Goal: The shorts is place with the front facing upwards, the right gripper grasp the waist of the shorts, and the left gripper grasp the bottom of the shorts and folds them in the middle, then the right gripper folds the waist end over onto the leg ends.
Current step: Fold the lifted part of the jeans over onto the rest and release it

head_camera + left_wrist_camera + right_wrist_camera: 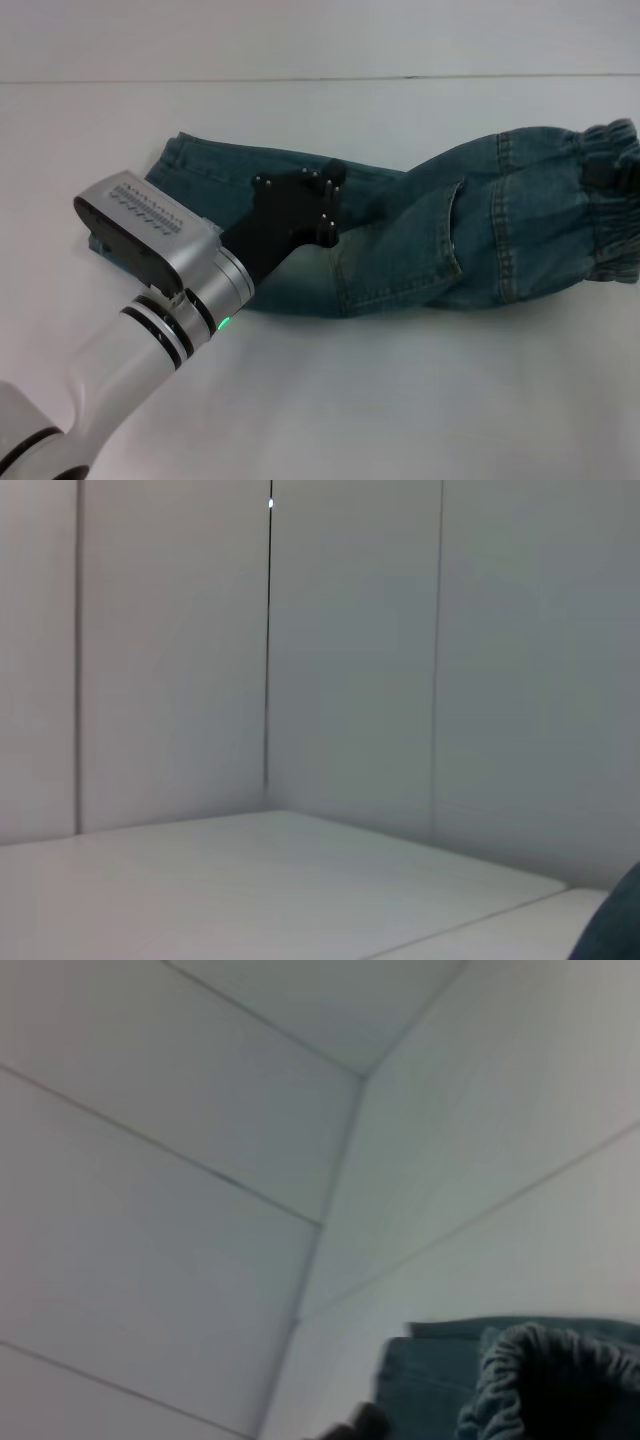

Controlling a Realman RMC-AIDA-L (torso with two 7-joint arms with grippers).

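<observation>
From the head camera, we see the shorts (400, 235) lying folded lengthwise on the white table (400, 400), the waist of the shorts (612, 200) at our far right. The left gripper (325, 205) hangs above the shorts; its fingers are nearly closed. The right gripper (600, 172) seems clamped on the waistband. We judge the waist-over-legs fold comes next, sweeping leftward.

Left wrist camera: bare table and wall panels, so there is room.

Right wrist camera: the puckered band is close.
</observation>
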